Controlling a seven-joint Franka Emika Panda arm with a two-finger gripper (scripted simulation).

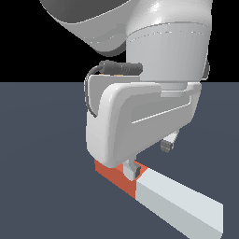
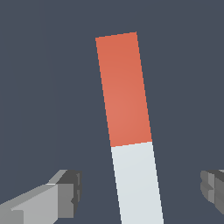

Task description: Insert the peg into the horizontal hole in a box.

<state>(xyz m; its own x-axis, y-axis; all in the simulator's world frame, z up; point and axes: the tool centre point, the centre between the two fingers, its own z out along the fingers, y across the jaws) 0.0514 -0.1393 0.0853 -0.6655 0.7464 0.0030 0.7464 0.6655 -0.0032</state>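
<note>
The peg [image 1: 182,205] lies flat on the dark floor, its red-orange end [image 1: 116,179] under the arm and its longer white-grey part reaching toward the exterior view's right. My gripper [image 1: 149,158] hangs over it, open. In the wrist view the peg [image 2: 127,109] runs between the two fingertips [image 2: 65,192], which stand wide apart on either side of the white part, just past the colour boundary, and do not touch it. The box and the hole are out of view.
The arm's large white hand housing [image 1: 140,121] fills the middle of the exterior view and hides the floor behind it. Around the peg only dark grey-blue floor [image 1: 42,186] shows.
</note>
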